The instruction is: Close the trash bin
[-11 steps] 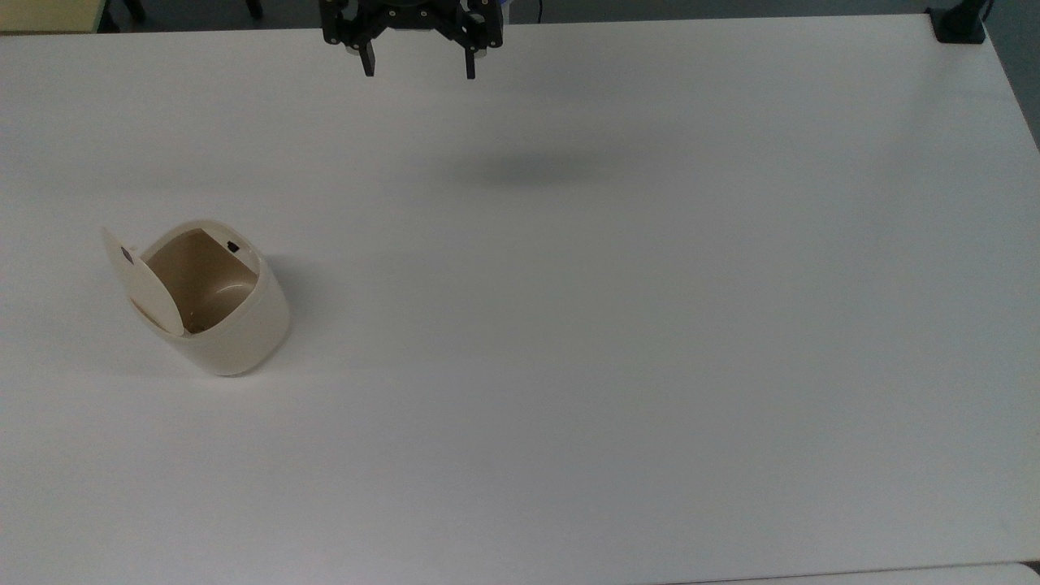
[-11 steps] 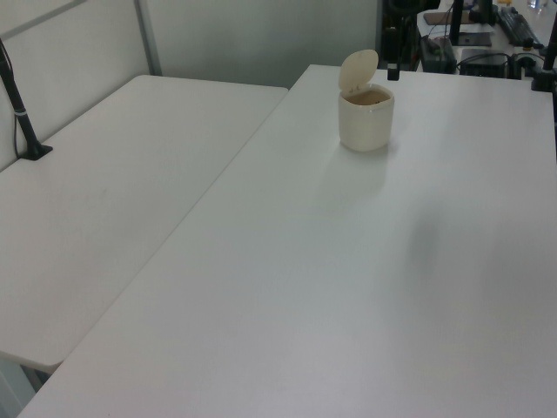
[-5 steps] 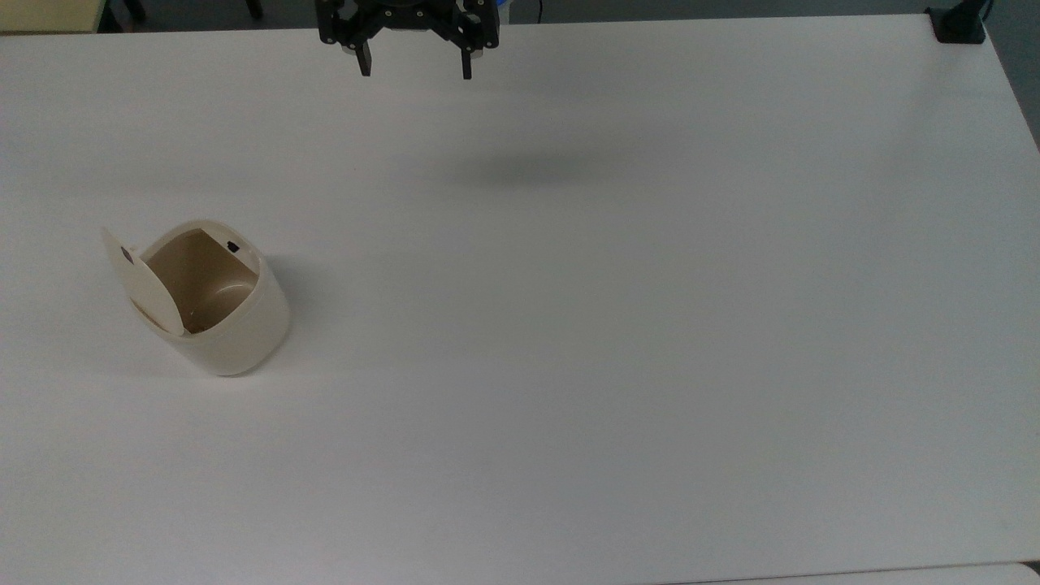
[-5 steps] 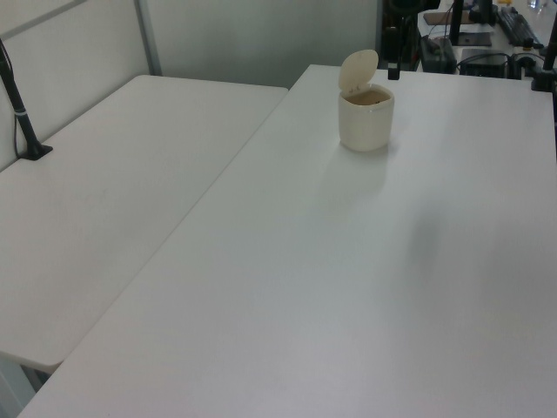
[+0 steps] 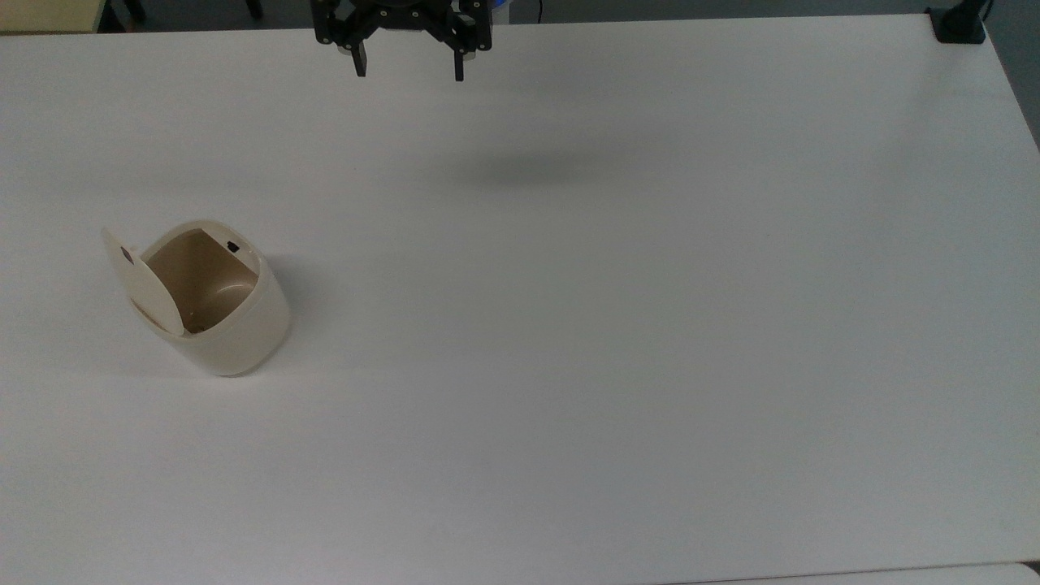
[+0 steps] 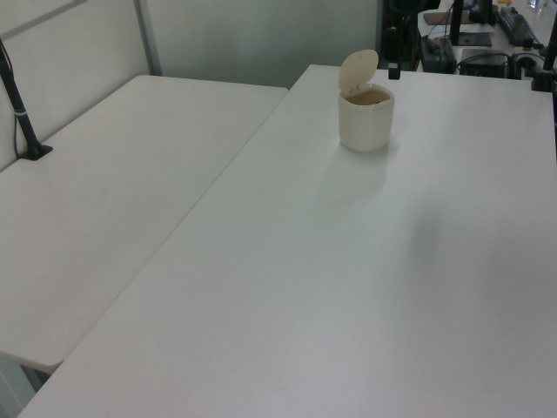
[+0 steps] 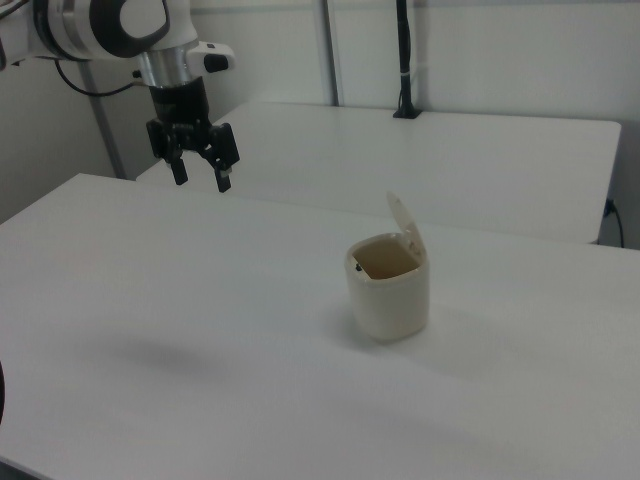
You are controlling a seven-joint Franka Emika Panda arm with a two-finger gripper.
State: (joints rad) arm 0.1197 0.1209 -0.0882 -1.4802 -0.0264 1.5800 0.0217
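Observation:
The cream-beige trash bin point(image 5: 236, 333) stands on the white table point(image 5: 569, 325) at the top view's left, its tan inside showing. Its flat lid point(image 5: 142, 284) is swung up and stands nearly upright on the bin's left rim. The same bin point(image 6: 365, 122) sits far back in the left view and mid-table point(image 7: 390, 295) in the right view. My black gripper point(image 5: 409, 73) hangs open high above the table at the top view's upper edge, far from the bin, with nothing between its fingers. It also hangs at the right view's upper left, gripper point(image 7: 200, 180).
A second white table point(image 6: 113, 192) adjoins on the left view's left, with a black post point(image 6: 22, 113) on it. A black clamp point(image 5: 959, 24) sits at the top view's upper right corner. The gripper's shadow point(image 5: 528, 171) falls on the table.
The gripper has drifted slightly toward the top view's left, staying open. The bin and its lid have not moved.

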